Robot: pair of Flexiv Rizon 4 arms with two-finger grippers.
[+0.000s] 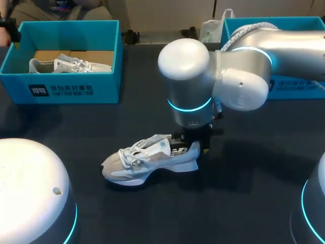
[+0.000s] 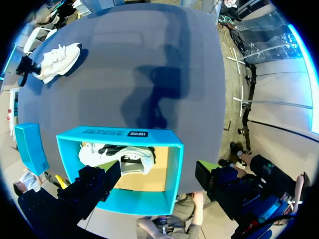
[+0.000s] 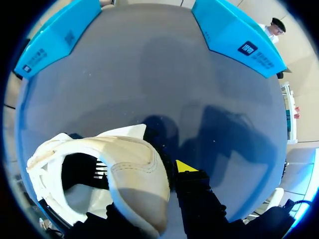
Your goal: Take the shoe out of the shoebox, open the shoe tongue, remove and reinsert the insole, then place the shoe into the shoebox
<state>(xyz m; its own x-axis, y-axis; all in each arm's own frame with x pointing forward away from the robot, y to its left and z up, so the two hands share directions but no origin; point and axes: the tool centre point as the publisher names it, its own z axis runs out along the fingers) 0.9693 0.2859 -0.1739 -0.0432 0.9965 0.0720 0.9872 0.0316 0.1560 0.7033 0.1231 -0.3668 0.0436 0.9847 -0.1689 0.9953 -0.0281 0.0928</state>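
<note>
R gripper (image 1: pixel 190 145) grips a white shoe (image 1: pixel 144 160) by the heel. One yellow-tipped finger (image 3: pixel 187 166) is outside the heel wall and the other is down inside the opening, w/ the wall pinched btwn them. The shoe stands on its sole on the dark table (image 1: pixel 254 193), right under the gripper, toe pointing away from it toward the robot's L side. It is laced, and its tongue (image 1: pixel 161 143), w/ a blue tab, rises just ahead of the fingers. R arm (image 1: pixel 244 76) comes in from the R side and drops straight down onto the heel.

Farther ahead of R gripper, across the table and well apart from the shoe, are 2 open containers. One is the blue shoebox (image 1: pixel 66 89), off to the toe side. The other is a second blue box (image 1: pixel 297 86), off to the opposite side, partly behind R arm.

L gripper (image 2: pixel 157 184) hangs over the shoebox w/ its dark fingers spread wide, touching nothing; its yellow tips show. Directly under it, a second shoe (image 2: pixel 119 157), also white, lies inside the shoebox on the brown cardboard floor. Well beyond L gripper, past the box's printed wall and across the table, is the shoe held by R gripper.
</note>
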